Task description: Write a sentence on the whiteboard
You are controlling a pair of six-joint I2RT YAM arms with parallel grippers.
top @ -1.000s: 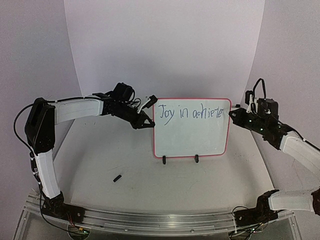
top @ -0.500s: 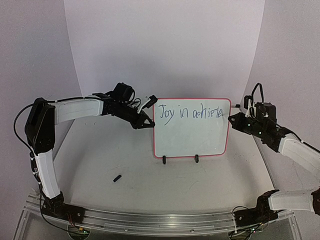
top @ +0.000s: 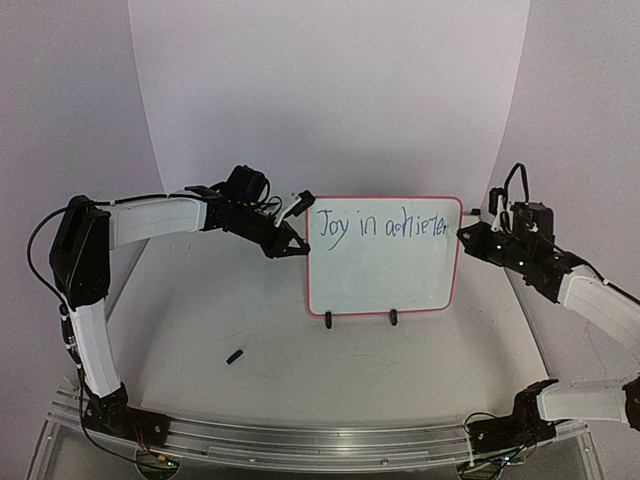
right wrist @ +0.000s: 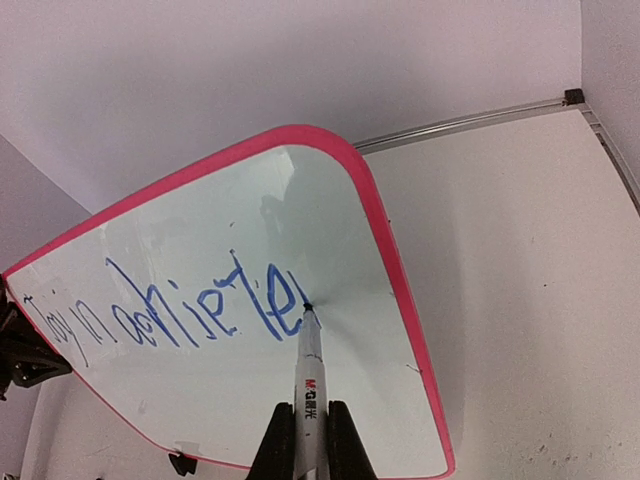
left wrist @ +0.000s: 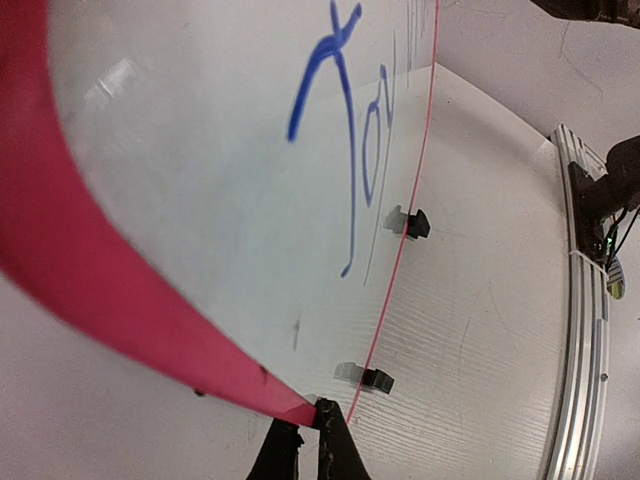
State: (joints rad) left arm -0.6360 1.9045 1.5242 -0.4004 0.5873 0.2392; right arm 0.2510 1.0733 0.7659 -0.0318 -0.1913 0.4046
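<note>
The whiteboard [top: 385, 285] stands at frame centre, the sentence [top: 380, 227] (blue, uneven) along its top. The left gripper [left wrist: 310, 435] pinches its left rim; the right gripper [right wrist: 304, 440] clamps a marker [right wrist: 309, 360], tip touching the last letter.

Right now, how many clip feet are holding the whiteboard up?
2. Both sit under the bottom edge of the whiteboard: the left clip foot near the left-arm corner, the middle clip foot at about mid-width. None looks hidden.
</note>
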